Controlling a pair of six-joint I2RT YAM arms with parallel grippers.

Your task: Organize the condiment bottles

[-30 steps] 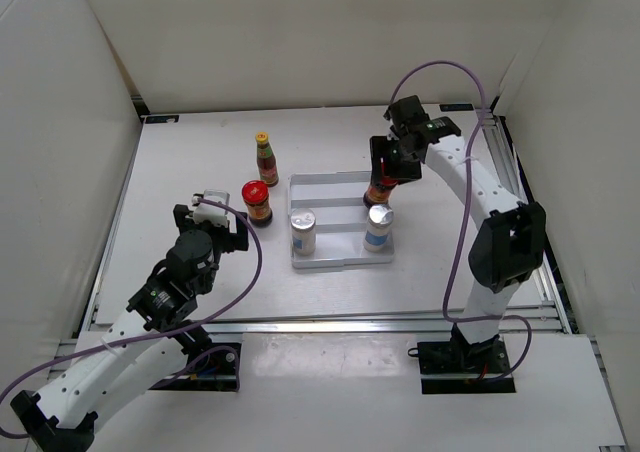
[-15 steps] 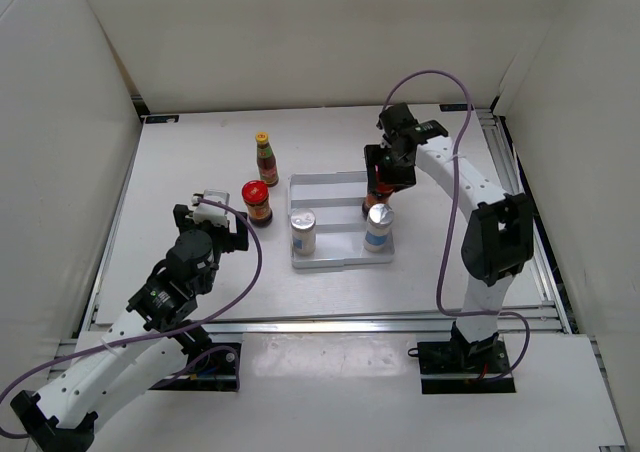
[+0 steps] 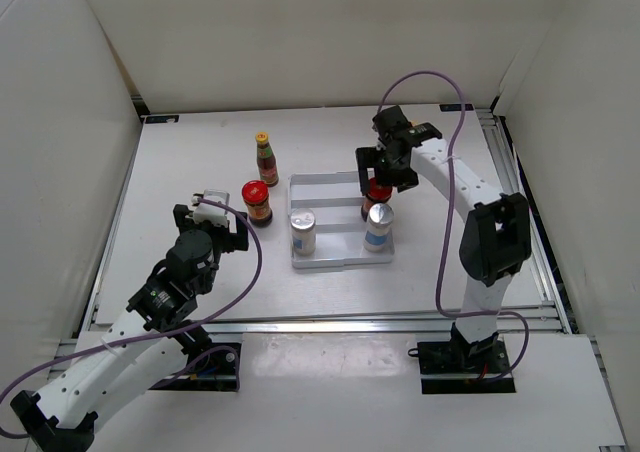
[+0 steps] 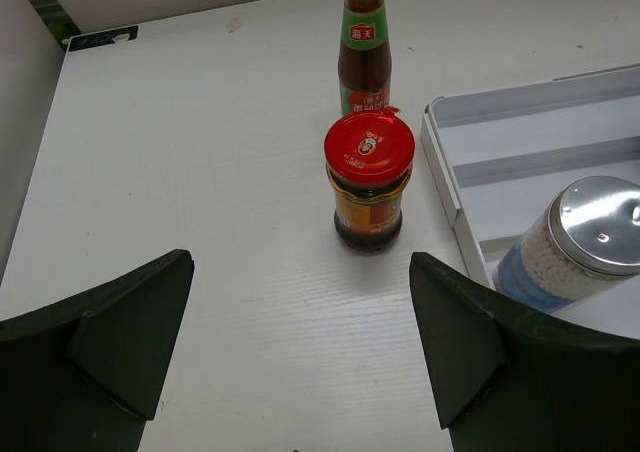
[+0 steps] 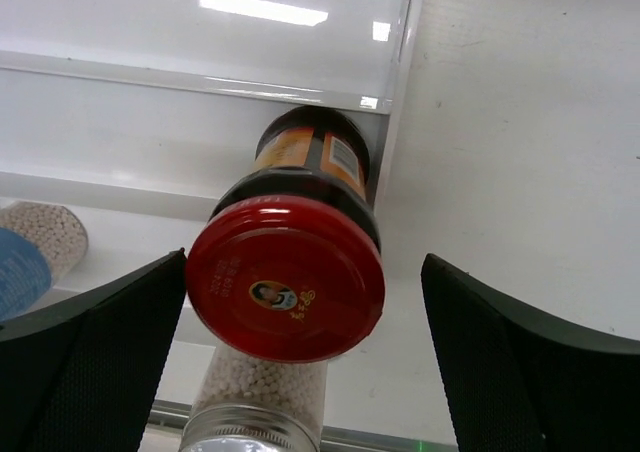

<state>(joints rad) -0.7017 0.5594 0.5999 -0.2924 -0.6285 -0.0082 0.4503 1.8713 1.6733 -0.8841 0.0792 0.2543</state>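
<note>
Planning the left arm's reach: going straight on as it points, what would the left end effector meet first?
Probably the red-lidded jar, slightly right of centre ahead; the yellow-capped sauce bottle stands behind it.

The white table [image 3: 180,172] is carrying a ribbed tray [image 3: 322,186], with a yellow-capped sauce bottle [image 3: 266,160] and a red-lidded jar [image 3: 257,202] standing just beside it

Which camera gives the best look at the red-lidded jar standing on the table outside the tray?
Left wrist: the jar stands centred, lid and label clear. Top external shows it small; right wrist misses it, showing the other jar.
</note>
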